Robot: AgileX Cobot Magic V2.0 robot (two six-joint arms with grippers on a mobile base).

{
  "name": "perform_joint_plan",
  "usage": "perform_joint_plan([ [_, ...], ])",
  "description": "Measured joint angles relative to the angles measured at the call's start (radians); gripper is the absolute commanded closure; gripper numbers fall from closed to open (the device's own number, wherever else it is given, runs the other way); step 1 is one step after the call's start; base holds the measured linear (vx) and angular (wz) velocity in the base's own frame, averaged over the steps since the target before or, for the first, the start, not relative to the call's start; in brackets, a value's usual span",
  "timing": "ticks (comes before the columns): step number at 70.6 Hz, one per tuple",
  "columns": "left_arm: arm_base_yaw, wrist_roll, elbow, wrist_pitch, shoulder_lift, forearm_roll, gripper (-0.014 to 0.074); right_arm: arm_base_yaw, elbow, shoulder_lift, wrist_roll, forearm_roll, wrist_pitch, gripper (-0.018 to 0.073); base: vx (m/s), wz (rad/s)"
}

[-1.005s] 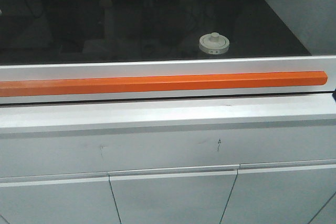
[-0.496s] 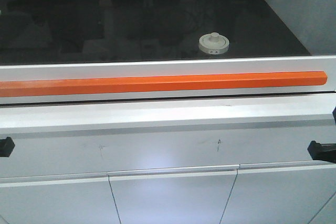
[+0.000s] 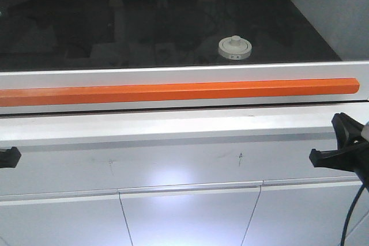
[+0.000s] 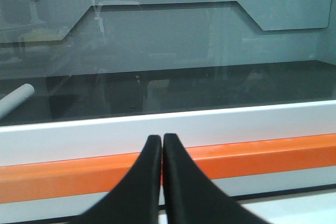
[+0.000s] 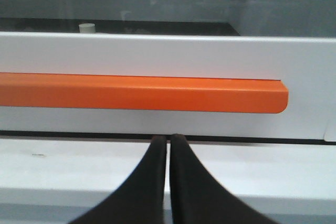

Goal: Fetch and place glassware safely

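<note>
Item: small squat round clear-glass jar with cream-white knobbed lid [image 3: 235, 48], upright, lid on, standing on a glossy black worktop [image 3: 144, 27] inside a grey-walled enclosure, right of centre, toward the front edge, apart from everything else. Barrier: clear glass sash in a white frame [image 3: 173, 74] carrying a long orange handle bar [image 3: 173, 92], apparently lowered to the white sill [image 3: 173, 124]; the jar lies behind it. Left fingers [image 4: 149, 171]: black, curved, tips pressed together, holding nothing, low at the far left before the sill. Right fingers [image 5: 157, 166]: black, tips together, empty, low at the far right, facing the bar's right end. Bearing: the jar sits beyond and above both pairs of fingers, deeper into the enclosure; its axis is vertical with no sideways long axis, so a grasp could come from any side or onto the knob; right arm judged nearer. Likely requirement: sash raised by the orange bar before any reach. Stage: fetch not yet begun
</note>
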Motion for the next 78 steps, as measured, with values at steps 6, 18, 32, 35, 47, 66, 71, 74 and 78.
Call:
perform_joint_plan([
  [6,0.0,0.0,0.0,-0.007,0.0,0.0,0.0603,0.0,-0.028,0.066,0.0,-0.01,-0.019,0.056,0.0,0.0],
  [18,0.0,0.0,0.0,-0.008,0.003,0.0,0.0603,0.0,-0.11,0.162,0.0,-0.026,-0.038,0.056,0.0,0.0],
  [32,0.0,0.0,0.0,-0.008,0.009,0.0,0.0603,0.0,-0.176,0.254,0.0,-0.026,-0.044,0.056,0.0,0.0],
  [35,0.0,0.0,0.0,-0.008,0.009,0.0,0.0603,0.0,-0.188,0.273,-0.001,-0.026,-0.044,0.056,0.0,0.0],
  [47,0.0,0.0,0.0,-0.008,0.01,0.0,0.0603,0.0,-0.227,0.347,-0.016,-0.027,-0.044,0.056,0.0,0.0],
  [66,0.0,0.0,0.0,-0.008,0.01,0.0,0.0603,0.0,-0.305,0.436,-0.026,-0.029,-0.045,0.056,0.0,0.0],
  [71,0.0,0.001,0.0,-0.007,0.01,0.0,0.0603,0.0,-0.326,0.454,-0.026,-0.029,-0.045,0.056,0.0,0.0],
  [74,0.0,0.001,0.0,-0.006,0.01,0.0,0.0603,0.0,-0.336,0.465,-0.026,-0.029,-0.045,0.056,0.0,0.0],
  [78,0.0,0.001,0.0,0.0,0.01,0.0,0.0603,0.0,-0.348,0.48,-0.026,-0.029,-0.045,0.056,0.0,0.0],
])
